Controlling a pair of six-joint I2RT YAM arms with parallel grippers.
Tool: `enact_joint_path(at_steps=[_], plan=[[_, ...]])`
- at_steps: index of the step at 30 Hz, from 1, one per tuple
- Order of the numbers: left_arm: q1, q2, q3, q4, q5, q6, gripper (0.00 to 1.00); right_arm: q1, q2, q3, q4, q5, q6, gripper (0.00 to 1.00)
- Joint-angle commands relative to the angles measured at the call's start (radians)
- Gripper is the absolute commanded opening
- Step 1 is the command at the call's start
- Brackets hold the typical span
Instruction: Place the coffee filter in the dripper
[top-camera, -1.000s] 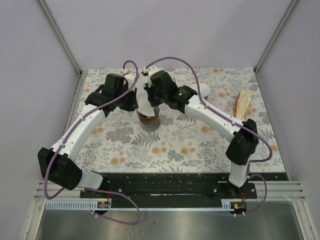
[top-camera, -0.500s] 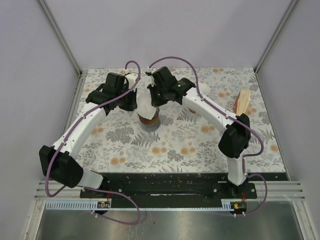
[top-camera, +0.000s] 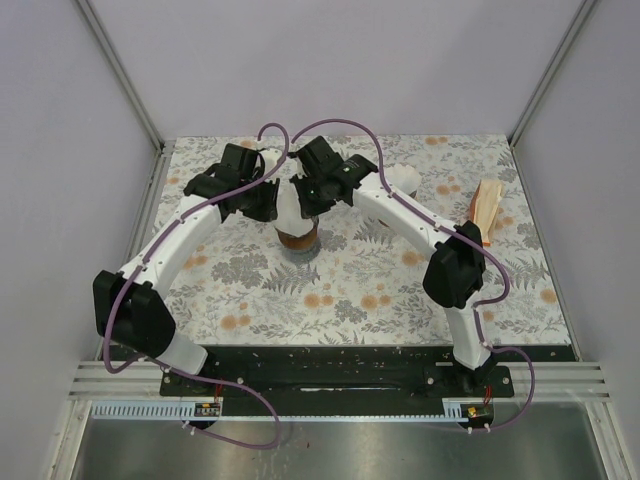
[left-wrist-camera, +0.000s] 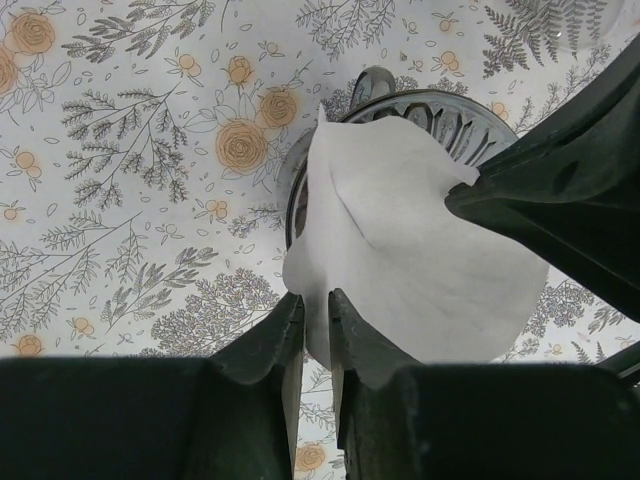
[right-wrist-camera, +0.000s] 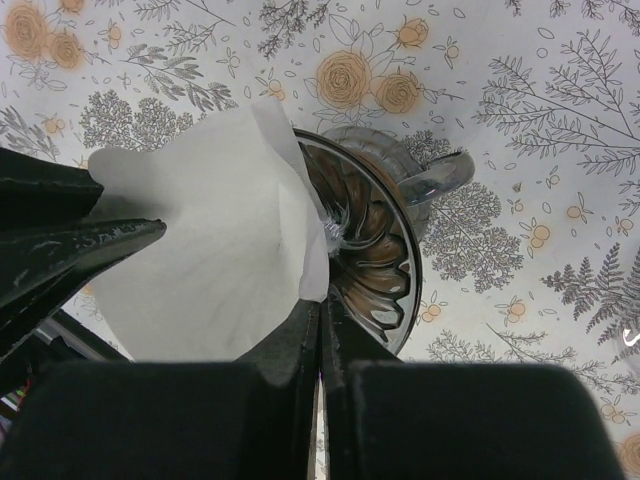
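Filter: white paper cone, tilted partly over the mouth of the glass dripper, which stands on the floral desk. Right fingers: closed on the filter's rim. Left fingers: parted by a narrow gap, with the filter's opposite edge between them.

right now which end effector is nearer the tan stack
Right. The right end effector is well left of the tan stack; the left end effector is even farther left.
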Motion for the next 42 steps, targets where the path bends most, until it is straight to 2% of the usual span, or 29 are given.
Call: enact_joint_path(at_steps=[1,5,8,9,12,16,19,27,32,35,38,42], plan=[[0.008,0.002,0.047,0.046,-0.015,0.012,0.22,-0.005,-0.011,0.031,0.000,0.030,-0.017,0.00],[0.008,0.009,0.045,0.054,-0.008,0.034,0.32,-0.006,-0.010,0.034,0.004,0.036,-0.030,0.00],[0.007,0.015,0.045,0.055,-0.005,0.039,0.34,-0.006,-0.011,0.035,0.004,0.061,-0.036,0.00],[0.007,0.018,0.042,0.055,-0.007,0.039,0.34,-0.006,-0.014,0.035,0.004,0.065,-0.037,0.04],[0.007,0.016,0.036,0.055,-0.007,0.041,0.34,-0.005,-0.031,0.026,0.015,0.056,-0.046,0.26],[0.008,0.007,0.047,0.057,0.011,0.038,0.40,-0.006,-0.077,0.005,0.059,0.027,-0.051,0.39],[0.008,-0.004,0.054,0.063,0.028,0.038,0.47,-0.005,-0.099,-0.002,0.079,0.006,-0.056,0.46],[0.014,-0.027,0.059,0.064,0.044,0.044,0.64,-0.003,-0.136,-0.003,0.096,-0.025,-0.066,0.53],[0.042,-0.048,0.068,0.064,0.064,0.039,0.70,-0.003,-0.177,-0.020,0.142,-0.074,-0.085,0.53],[0.056,-0.056,0.076,0.064,0.087,0.038,0.74,0.010,-0.221,-0.080,0.211,-0.082,-0.109,0.50],[0.070,-0.062,0.077,0.064,0.110,0.036,0.77,0.030,-0.261,-0.146,0.277,-0.123,-0.152,0.38],[0.089,-0.053,0.074,0.066,0.122,0.032,0.77,0.049,-0.275,-0.205,0.332,-0.209,-0.171,0.17]])
